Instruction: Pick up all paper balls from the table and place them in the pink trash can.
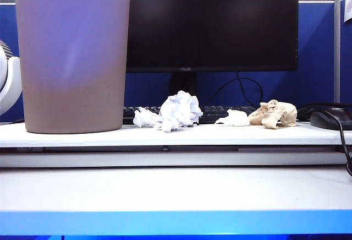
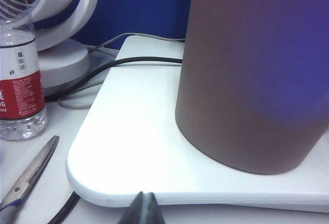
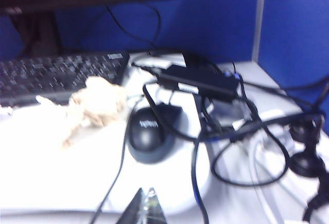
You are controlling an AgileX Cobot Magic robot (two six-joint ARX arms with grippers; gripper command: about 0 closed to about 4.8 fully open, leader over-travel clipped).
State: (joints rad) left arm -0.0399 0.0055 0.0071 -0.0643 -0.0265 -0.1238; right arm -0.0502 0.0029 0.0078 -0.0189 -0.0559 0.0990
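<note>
Nothing is being carried yet: all 4 paper balls are lying in a row on the raised shelf board [image 1: 82,135] of the bench [image 1: 176,193], in front of the keyboard [image 1: 212,113]. The larger white ball [image 1: 179,110] is sitting near the middle with 1 small white ball [image 1: 144,118] touching it on the bin's side; another small white ball [image 1: 234,119] is resting against the tan ball [image 1: 273,113], near the mouse [image 1: 330,119].

The left claw [image 2: 143,209] is hanging low before the shelf edge with its tips pressed together, holding nothing. The right claw [image 3: 145,206] is likewise pinched shut and empty, facing the tan ball and mouse.

To start well, each claw likely needs spreading before descending, and the right one should be approaching the tan ball from the side away from the mouse cable.

The pink trash can [image 1: 71,53] is standing upright at the shelf's left end; its inside is hidden from every view.
</note>
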